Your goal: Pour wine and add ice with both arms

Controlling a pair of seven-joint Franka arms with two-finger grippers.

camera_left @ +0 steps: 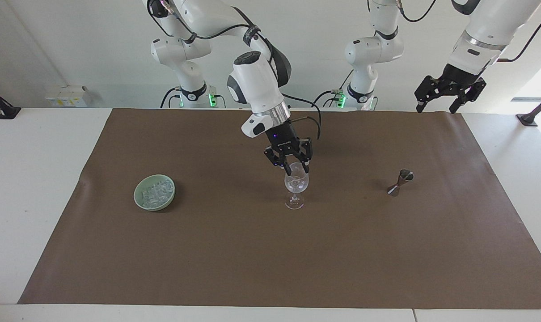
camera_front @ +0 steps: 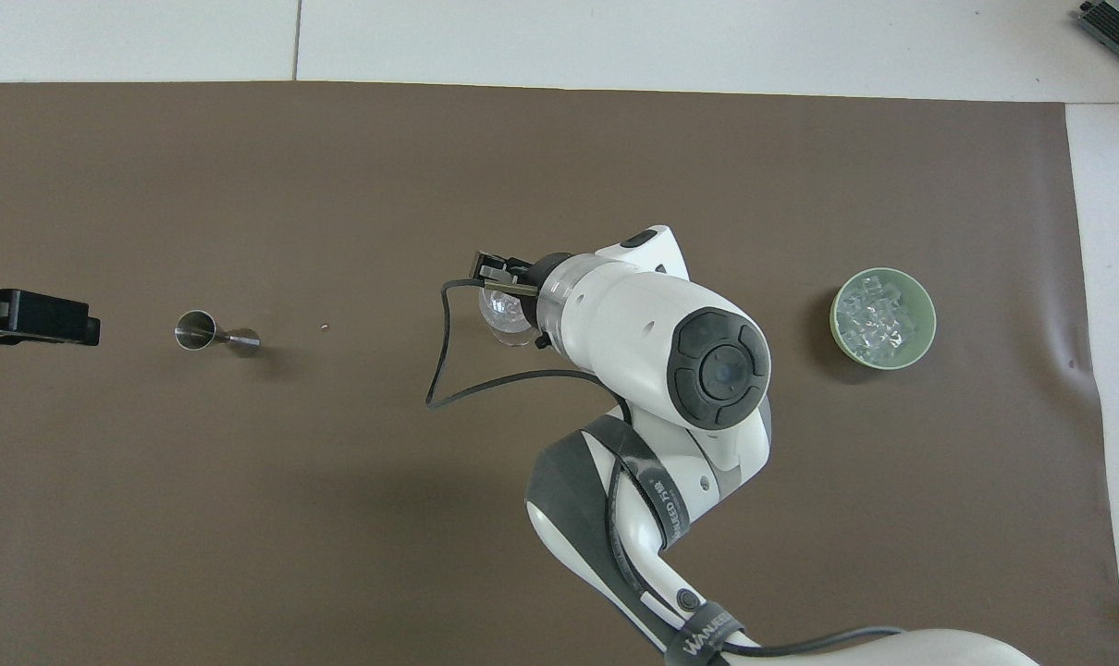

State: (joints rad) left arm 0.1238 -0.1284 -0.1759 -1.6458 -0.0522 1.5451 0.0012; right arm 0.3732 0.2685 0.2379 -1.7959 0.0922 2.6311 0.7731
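Where it all sat, brown mat [camera_left: 208,250]: it covered most of the table, with 3 things in a row across its middle.
Right arm [camera_left: 257,85]: it reached in and bent down over mid-table.
Left arm [camera_left: 480,31]: it waited, raised at its own end of the table.
Left gripper [camera_left: 436,109]: it hung high over the mat's edge, fingers spread, holding nothing.
Right gripper [camera_left: 296,170]: it was right over the glass's mouth, fingertips parted, nothing visible between them.
Green bowl [camera_left: 136,197]: it stood toward the right arm's end, well apart from the glass.
Wine glass [camera_left: 296,185]: it stood upright between bowl and jigger; pale glints showed in its cup, possibly ice, though I could not tell.
Jigger [camera_left: 400,182]: it stood upright toward the left arm's end.
Ice [camera_left: 155,191]: cubes filled the bowl.
Step, as I judged it: dropping 1 cube into the cup.
Doing it well: tips needed to stay centred inside the rim, then lift straight up before swinging bowlward, since a nudge could topple that tall stem.
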